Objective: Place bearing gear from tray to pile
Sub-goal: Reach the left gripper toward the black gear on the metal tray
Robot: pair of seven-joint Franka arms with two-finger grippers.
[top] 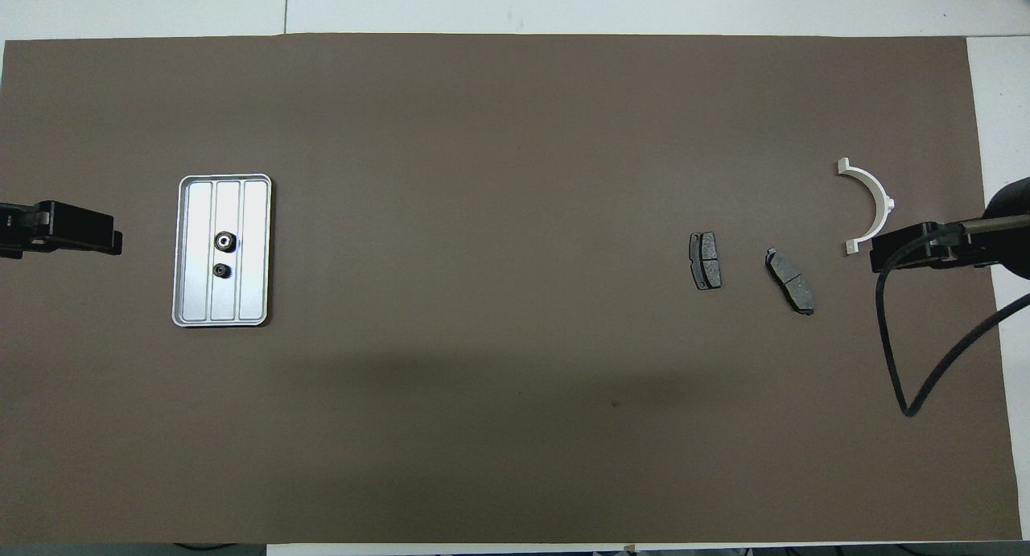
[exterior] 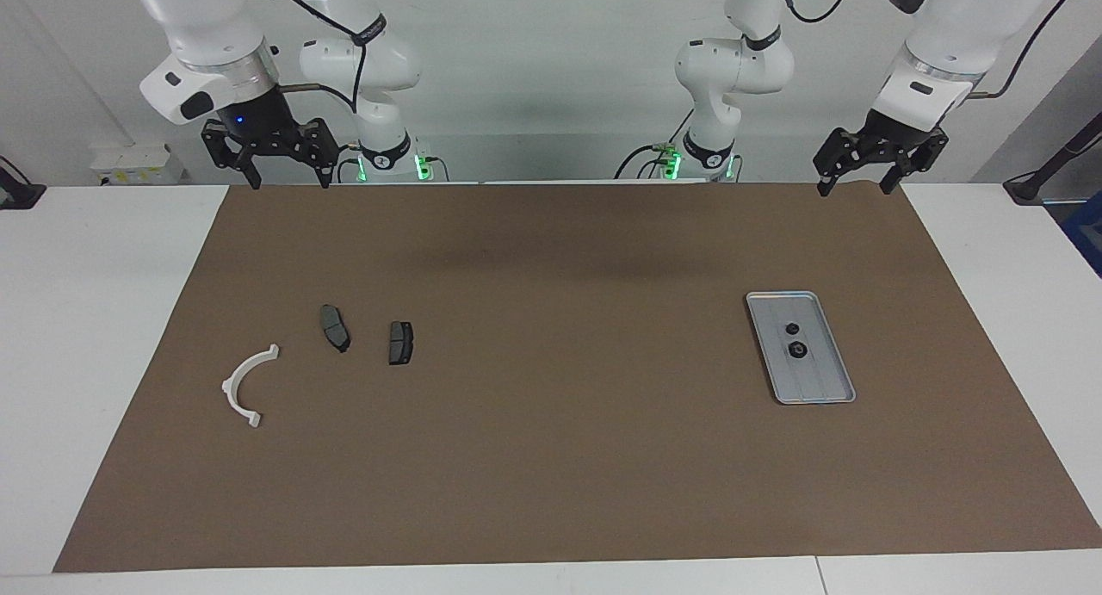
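I can read no text, label, brand, number or sign anywhere in either view.

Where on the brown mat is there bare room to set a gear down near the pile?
Bare mat lies between the two dark plates, and between the nearer-to-robots plate and the white arc. The widest free stretch runs between the plates and the tray. The tray's middle lane is taken by two small gears.
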